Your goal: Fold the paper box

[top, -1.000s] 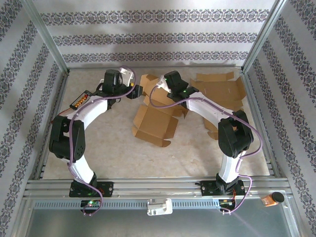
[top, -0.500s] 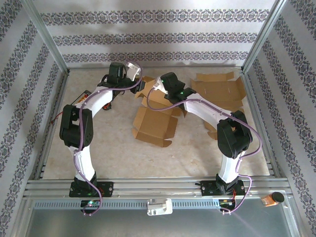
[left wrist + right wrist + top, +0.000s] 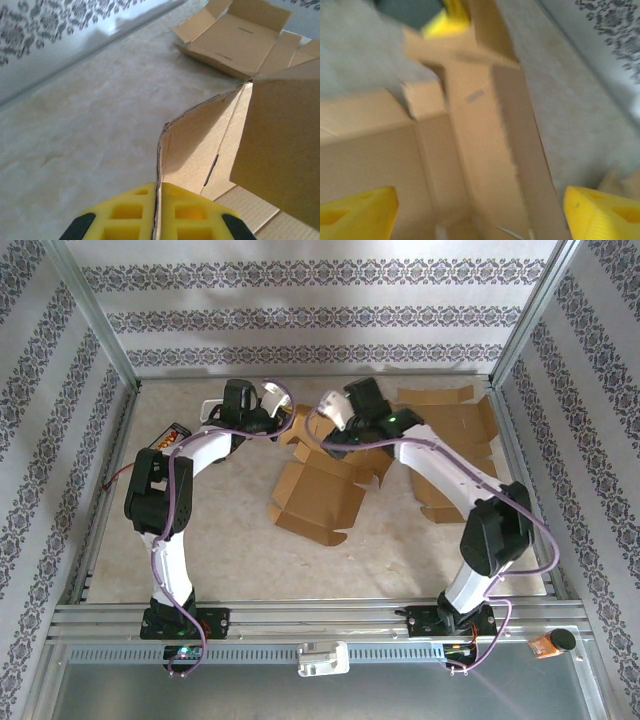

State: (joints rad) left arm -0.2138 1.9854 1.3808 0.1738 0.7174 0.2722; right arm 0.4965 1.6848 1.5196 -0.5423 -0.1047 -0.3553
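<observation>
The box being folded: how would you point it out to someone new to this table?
On the pale table, look at the middle, between the left arm and the right arm. The box is the brown cardboard piece there, one flap pinched in the left hand. Unlike the cardboard sheet lying flat at the far right, its walls and flaps stand up.

No legible text, label, brand, number or sign on any surface.

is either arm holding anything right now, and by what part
The left fingers pinch the paper box by the thin edge of one raised flap. The right fingers stand open, holding nothing.
</observation>
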